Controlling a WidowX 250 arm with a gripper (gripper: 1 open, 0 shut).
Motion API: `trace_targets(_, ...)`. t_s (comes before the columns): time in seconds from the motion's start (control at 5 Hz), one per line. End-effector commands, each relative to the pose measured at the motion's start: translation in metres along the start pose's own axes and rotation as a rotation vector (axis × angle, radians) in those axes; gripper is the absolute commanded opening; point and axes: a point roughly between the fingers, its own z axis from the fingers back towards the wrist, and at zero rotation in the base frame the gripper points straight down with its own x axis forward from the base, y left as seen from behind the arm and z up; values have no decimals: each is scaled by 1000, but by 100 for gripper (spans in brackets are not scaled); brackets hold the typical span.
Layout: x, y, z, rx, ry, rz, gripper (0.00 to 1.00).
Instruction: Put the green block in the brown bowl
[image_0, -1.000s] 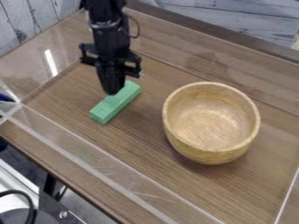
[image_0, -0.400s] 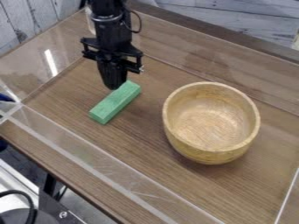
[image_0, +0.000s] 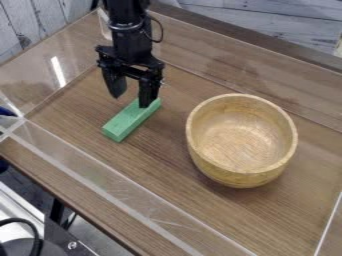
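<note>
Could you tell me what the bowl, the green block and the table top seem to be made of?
The bowl looks like turned wood, matt and pale tan, with visible grain. The green block has a flat, even colour, so painted wood or plastic; I cannot tell which. The table top shows brown wood grain with a slight sheen, perhaps laminate.

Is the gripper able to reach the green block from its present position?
Probably yes. The gripper stands open, pointing down over the far end of the green block, and nothing lies between them.

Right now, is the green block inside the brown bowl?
No. The green block lies flat on the table, left of the brown bowl, which is empty, with the open gripper above the block's far end.
</note>
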Motion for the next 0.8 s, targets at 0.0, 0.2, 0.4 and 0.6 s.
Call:
trace_targets(0.0,3,2,-1,24,-59,-1,100)
trace_targets(0.2,10,1,-8,39,-13,-24,100)
trace_targets(0.4,17,-2,-9,54,17,-48,0)
trace_targets(0.6,20,-5,-1,57,4,-39,0)
